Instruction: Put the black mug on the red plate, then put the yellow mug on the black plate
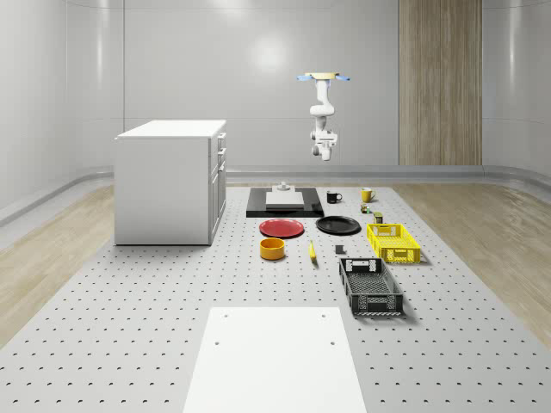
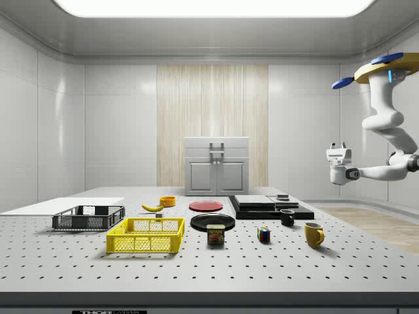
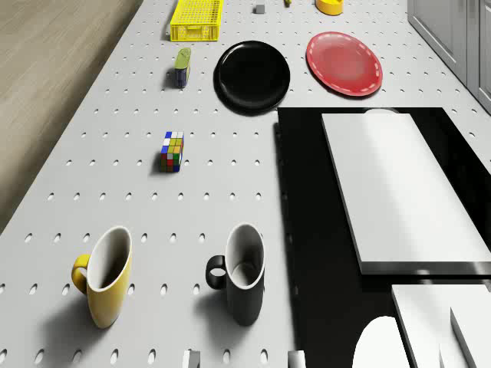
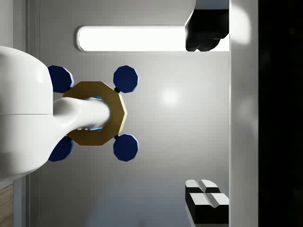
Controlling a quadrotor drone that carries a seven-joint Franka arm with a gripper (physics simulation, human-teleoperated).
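So nothing's been moved yet, both mugs are sitting untouched.
Drone: hovering high at the far end of the table [image 1: 129, 344], past the mugs and well above everything. My guess is it's up there to get a clean look down before committing.
Claw [image 2: 338, 152]: hanging off the folded arm, well above the table, carrying nothing. Can't tell if it's wide or narrow from these shots.
Black mug [image 3: 244, 272]: upright on the table, just beside the black slab [image 3: 307, 230], handle toward the yellow mug [image 3: 106, 276].
Yellow mug: upright too, near the black one but apart.
Red plate [image 3: 344, 63]: bare, beside the black plate [image 3: 252, 75], both well beyond the mugs.
Rubik's cube [image 3: 173, 151]: sits between mugs and plates, off the straight path I'd say.
Next: black mug first, probably a rim grab since it's standing open side up.
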